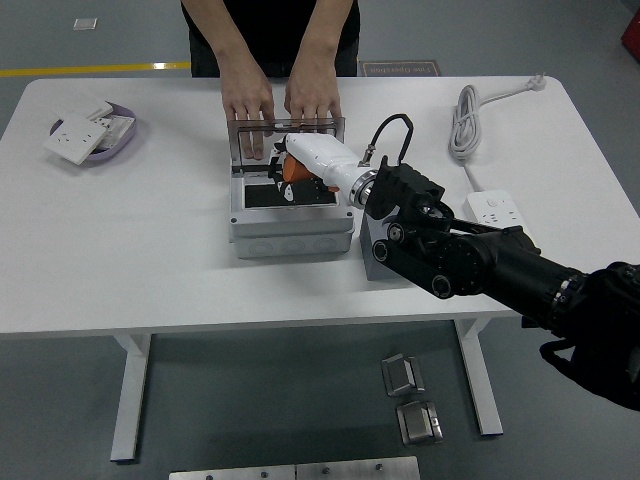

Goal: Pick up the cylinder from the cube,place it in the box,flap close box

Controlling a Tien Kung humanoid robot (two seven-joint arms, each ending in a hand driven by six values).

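A grey box (290, 232) sits mid-table with its clear lid (285, 147) standing upright at the back. A person's two hands (290, 100) hold the lid's top edge. My right hand (300, 168), white with black fingers, reaches in over the box's dark opening and is shut on an orange cylinder (293, 169). The grey cube (378, 247) stands just right of the box, mostly hidden under my black right arm. My left arm does not show.
A purple dish (120, 143) with white socket plates lies at the far left. A white power strip (500, 218) and its coiled cable (466, 120) lie on the right. Metal parts sit on the floor below.
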